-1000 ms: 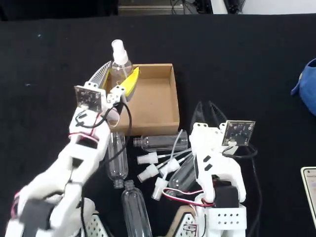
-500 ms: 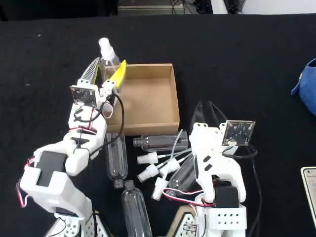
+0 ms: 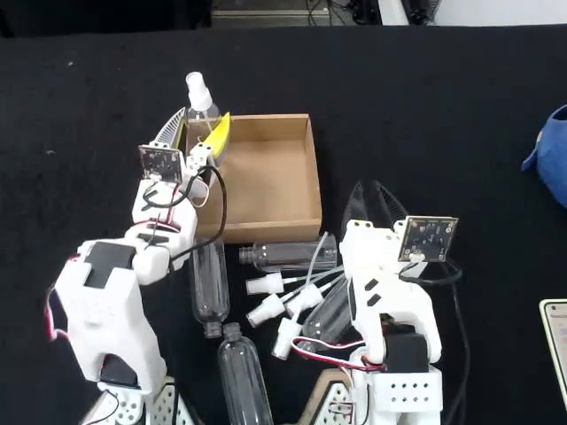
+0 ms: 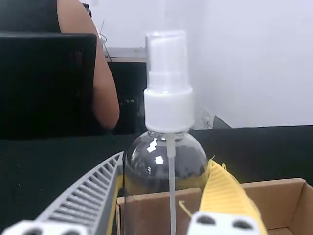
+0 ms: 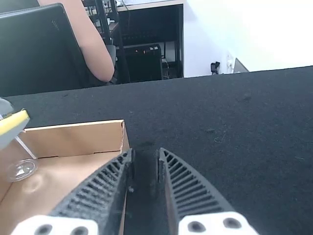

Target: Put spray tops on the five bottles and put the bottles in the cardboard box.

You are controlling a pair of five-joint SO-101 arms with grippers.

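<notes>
We judge the job to be barely begun. The left gripper (image 3: 205,115) has its fingers clamped on either side of one upright bottle (image 4: 164,166). This bottle already carries its spray top (image 4: 167,83), and it stands at the far left corner of the cardboard box (image 3: 266,181). We cannot tell whether it is inside the wall or just over it. The floor of the box holds nothing, so no bottle has been delivered.

On the tabletop (image 3: 443,133), just near of the box, lie the uncapped bottles (image 3: 288,255). We count three plainly, with what looks like a fourth partly under the right arm. The loose spray tops (image 3: 273,283) are scattered among them.

The right gripper (image 5: 145,152) rests beside the box's right near corner. Its fingers are drawn almost together and hold nothing. That leaves four bottles to cap and all five to box.
</notes>
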